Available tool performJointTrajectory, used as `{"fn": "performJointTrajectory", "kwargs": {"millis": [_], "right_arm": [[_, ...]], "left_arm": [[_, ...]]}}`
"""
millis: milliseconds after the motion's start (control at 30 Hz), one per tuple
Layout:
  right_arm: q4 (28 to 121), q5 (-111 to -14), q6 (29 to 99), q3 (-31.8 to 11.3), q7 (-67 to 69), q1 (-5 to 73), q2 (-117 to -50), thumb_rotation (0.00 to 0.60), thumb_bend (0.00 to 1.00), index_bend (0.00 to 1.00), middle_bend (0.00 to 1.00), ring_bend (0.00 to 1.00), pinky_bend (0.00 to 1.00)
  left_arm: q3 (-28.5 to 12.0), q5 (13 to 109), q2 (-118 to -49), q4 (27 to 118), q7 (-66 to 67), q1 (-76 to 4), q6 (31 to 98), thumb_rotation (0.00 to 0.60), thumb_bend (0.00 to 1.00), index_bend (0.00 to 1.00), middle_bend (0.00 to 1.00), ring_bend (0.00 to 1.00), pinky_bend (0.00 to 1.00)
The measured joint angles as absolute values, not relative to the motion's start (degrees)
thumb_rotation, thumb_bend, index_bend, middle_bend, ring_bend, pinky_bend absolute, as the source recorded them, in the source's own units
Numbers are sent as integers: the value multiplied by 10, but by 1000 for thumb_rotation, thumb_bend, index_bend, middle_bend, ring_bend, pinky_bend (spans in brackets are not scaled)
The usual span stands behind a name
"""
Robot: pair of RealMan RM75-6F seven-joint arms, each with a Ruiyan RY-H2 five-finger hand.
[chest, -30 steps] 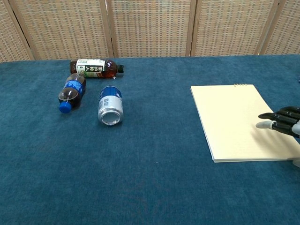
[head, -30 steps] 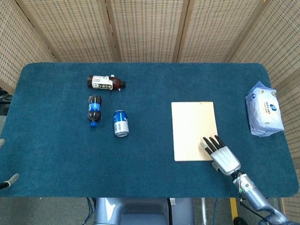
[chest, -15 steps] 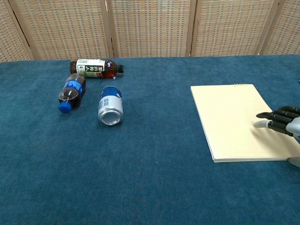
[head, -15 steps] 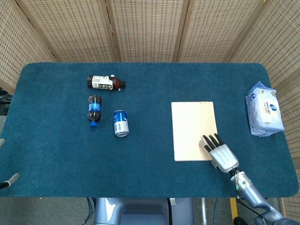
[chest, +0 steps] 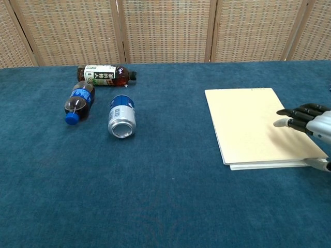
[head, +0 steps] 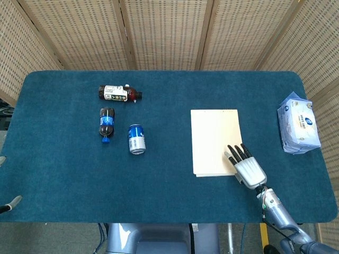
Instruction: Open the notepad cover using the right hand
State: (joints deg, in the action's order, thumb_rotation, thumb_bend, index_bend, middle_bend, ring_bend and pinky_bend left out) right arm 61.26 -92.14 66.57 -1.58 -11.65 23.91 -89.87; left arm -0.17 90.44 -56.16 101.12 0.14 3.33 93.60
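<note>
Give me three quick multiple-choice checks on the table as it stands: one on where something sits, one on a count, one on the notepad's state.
1. Where is the tissue pack?
A. Beside the can
B. Near the table's right edge, apart from the notepad
C. On top of the notepad

2. How many bottles lie on the table?
A. One
B. Two
C. Four

3. What state is the notepad in?
A. Cover folded fully open
B. Standing upright
C. Lying flat, cover not yet flipped open

Answers:
1. B: the head view shows bare blue cloth between the pack and the notepad.
2. B: a brown bottle and a blue-capped bottle lie beside the can.
3. C: the chest view shows it flat, with the right hand over its near right corner and lower pages showing at the near edge.
</note>
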Motion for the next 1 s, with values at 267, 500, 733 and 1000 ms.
{"fn": "performJointTrajectory", "kwargs": {"millis": [267, 500, 733, 1000], "right_arm": [[579, -912, 699, -49, -94, 257, -934, 600, 414, 107, 0, 0, 0], [551, -899, 689, -63, -89, 278, -954, 600, 414, 107, 0, 0, 0], [539, -881, 655, -72, -104, 306, -971, 600, 414, 107, 0, 0, 0], [529, -869, 636, -72, -127, 321, -980, 600, 414, 249, 220, 84, 85]], "left_arm": [[-4, 897, -562, 1013, 4, 31, 930, 600, 0, 0, 0, 0, 0], [-6, 890, -562, 1016, 10, 27, 922, 600, 0, 0, 0, 0, 0], [-8, 883, -562, 1018, 12, 24, 917, 600, 0, 0, 0, 0, 0], [-10, 879, -560, 1018, 9, 23, 915, 600, 0, 0, 0, 0, 0]]}}
